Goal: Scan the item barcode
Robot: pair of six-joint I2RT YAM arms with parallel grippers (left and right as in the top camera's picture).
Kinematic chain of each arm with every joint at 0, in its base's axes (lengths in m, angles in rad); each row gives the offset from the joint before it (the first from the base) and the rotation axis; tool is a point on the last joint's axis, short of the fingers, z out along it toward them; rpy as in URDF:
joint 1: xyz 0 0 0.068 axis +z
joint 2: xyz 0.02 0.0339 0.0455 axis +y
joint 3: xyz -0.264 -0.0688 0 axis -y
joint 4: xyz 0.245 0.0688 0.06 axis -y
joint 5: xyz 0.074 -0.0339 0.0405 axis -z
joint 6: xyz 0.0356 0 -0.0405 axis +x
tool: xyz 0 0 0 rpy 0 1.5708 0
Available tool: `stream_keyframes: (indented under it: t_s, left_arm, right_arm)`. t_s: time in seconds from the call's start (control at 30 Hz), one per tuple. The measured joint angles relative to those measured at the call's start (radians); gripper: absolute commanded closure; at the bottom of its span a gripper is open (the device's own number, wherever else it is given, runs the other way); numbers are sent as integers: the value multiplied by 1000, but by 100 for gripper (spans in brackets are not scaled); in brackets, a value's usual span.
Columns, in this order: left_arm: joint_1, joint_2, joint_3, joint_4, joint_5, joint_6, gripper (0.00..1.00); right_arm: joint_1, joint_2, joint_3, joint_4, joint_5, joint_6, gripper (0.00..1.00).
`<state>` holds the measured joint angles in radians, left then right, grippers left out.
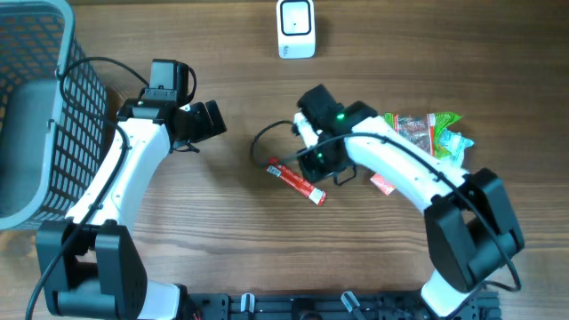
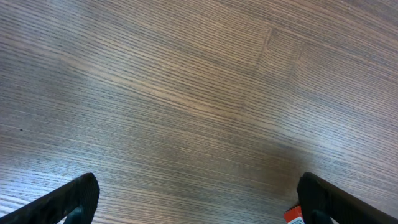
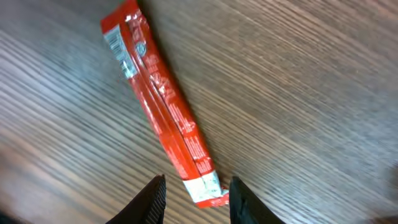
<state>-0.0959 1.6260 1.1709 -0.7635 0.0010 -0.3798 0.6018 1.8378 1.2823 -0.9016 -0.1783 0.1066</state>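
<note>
Red packet (image 3: 161, 106) lies flat on the surface (image 3: 298, 93), long axis upper left to bottom centre. The right gripper (image 3: 198, 196), slightly parted, hovers above its lower end. The left gripper (image 2: 199, 190) is spread wide and empty.

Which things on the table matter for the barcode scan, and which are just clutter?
In the job:
- red snack bar, flat on the wood, one end below the part-open right gripper
- white scanner, far edge

Lying about:
- grey mesh basket
- pile of snack packets
- small red packet
- left gripper, open, holding nothing
</note>
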Motion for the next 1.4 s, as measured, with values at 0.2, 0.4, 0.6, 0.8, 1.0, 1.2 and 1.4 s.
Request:
stream_keyframes:
  t_s: [0.2, 0.4, 0.6, 0.8, 1.0, 1.2, 1.4]
  left_arm:
    - [0, 0, 0, 0, 0, 0, 0]
    - [0, 0, 0, 0, 0, 0, 0]
    - [0, 0, 0, 0, 0, 0, 0]
    - [0, 0, 0, 0, 0, 0, 0]
    - [0, 0, 0, 0, 0, 0, 0]
    - [0, 0, 0, 0, 0, 0, 0]
    - [0, 0, 0, 0, 0, 0, 0]
  right_arm:
    - [121, -2, -17, 33, 183, -29, 67]
    - [141, -2, -31, 63, 277, -34, 68]
    - [144, -2, -37, 76, 269, -43, 71]
    - [146, -3, -129, 126, 253, -45, 72]
    - [146, -3, -167, 161, 223, -46, 75]
    - [146, -3, -167, 222, 177, -65, 75]
    - [148, -3, -146, 210, 186, -84, 75]
